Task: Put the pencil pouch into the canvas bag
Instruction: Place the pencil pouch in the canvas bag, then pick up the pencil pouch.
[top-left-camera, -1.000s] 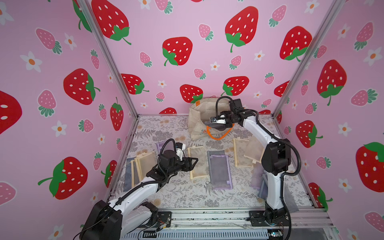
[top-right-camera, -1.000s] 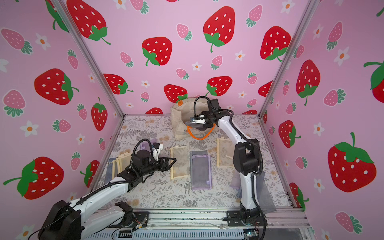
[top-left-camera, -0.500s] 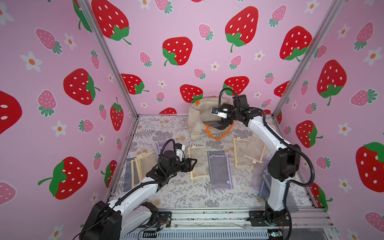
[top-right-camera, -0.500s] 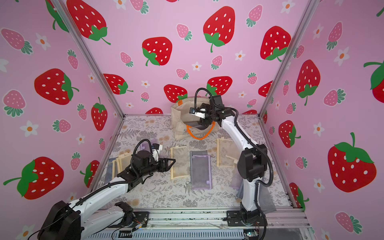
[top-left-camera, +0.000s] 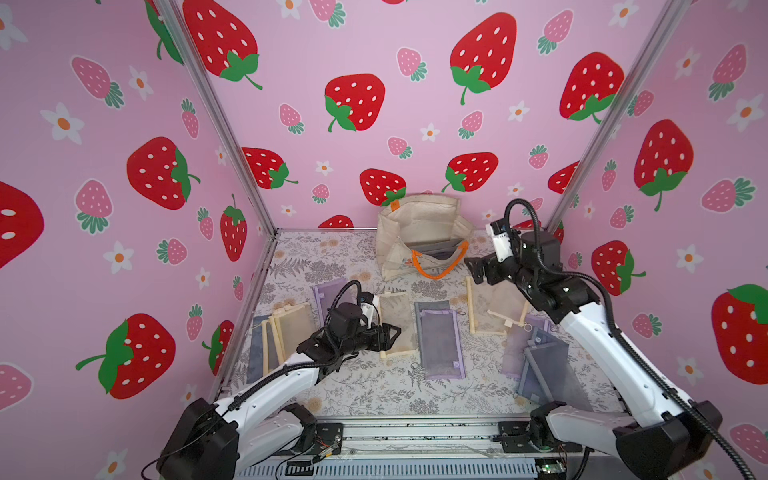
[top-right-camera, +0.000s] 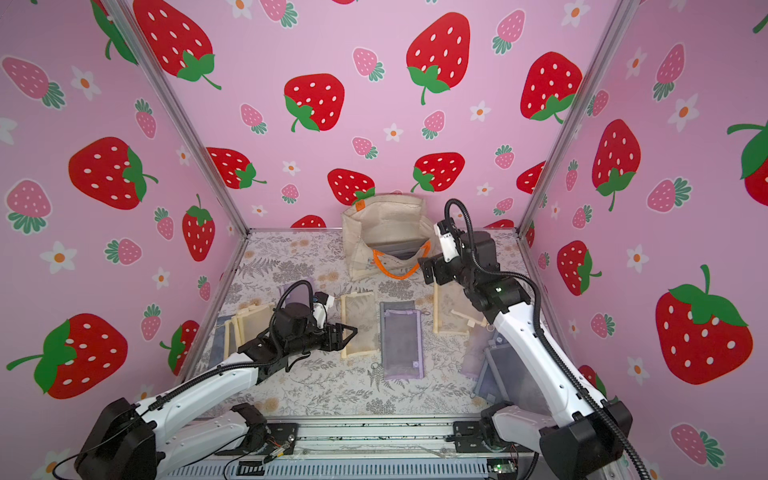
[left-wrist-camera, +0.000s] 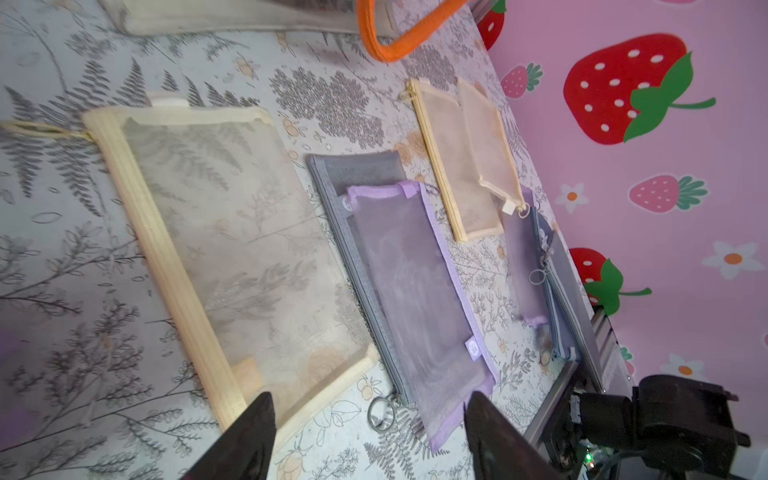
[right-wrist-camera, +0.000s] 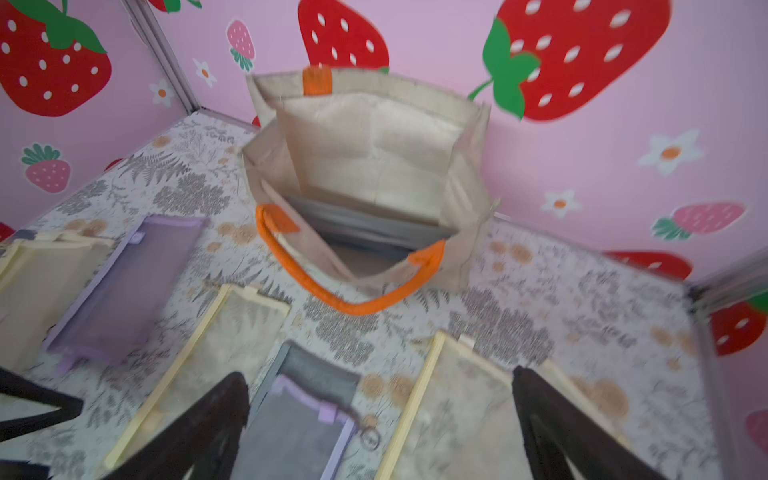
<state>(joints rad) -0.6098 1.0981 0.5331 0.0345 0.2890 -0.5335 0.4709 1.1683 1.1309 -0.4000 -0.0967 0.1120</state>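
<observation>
Canvas bag (top-left-camera: 419, 232) upright, grey pouch (right-wrist-camera: 365, 230) inside; right gripper (top-left-camera: 475, 272) beside it, left gripper (top-left-camera: 392, 336) above cream pouch (top-left-camera: 399, 309), both wide, empty.

Top views looked steeply down from the front (nearly identical framing); wrist cameras, low and close, both caught the canvas bag (right-wrist-camera: 374, 158).

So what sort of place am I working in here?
Most likely a staged robot test booth, not a real room: pink strawberry-print walls held by bare metal posts, a floral-print table cover, and a metal mounting rail along the front edge.
</observation>
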